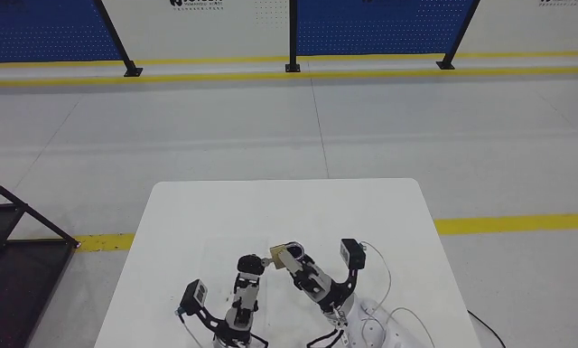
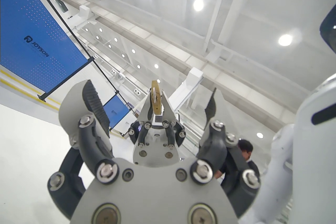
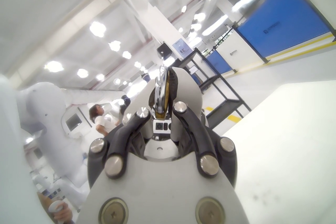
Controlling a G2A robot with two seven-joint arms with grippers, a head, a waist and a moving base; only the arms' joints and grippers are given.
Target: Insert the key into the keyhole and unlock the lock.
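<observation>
I am clamping the brass padlock with the silver shackle (image 3: 164, 101) in my right pincer (image 3: 164, 82). Its two white fingers are pressing together on the padlock's flat sides, and I am holding it in the air over the near part of the white table (image 1: 181, 221). The padlock's narrow brass face is turning squarely toward my left pincer (image 2: 151, 89), with that face's length running along my right fingers. The left pincer is hanging just beside the padlock and facing it head-on. Its ribbed black pads (image 2: 94, 104) are spreading wide apart and carrying nothing. A small silver piece (image 2: 156, 97) is showing on the brass face; I cannot tell whether it is the key's head or the bare keyhole. I am judging the left arm as the nearer one to work that face, coming straight in toward the padlock. My right fingers are crowding both flanks of the brass, and they are what it would have to avoid. Farther from the padlock, beyond the table, blue panels on black posts (image 1: 54, 23) are standing and a yellow floor line (image 1: 506, 224) is running past.
</observation>
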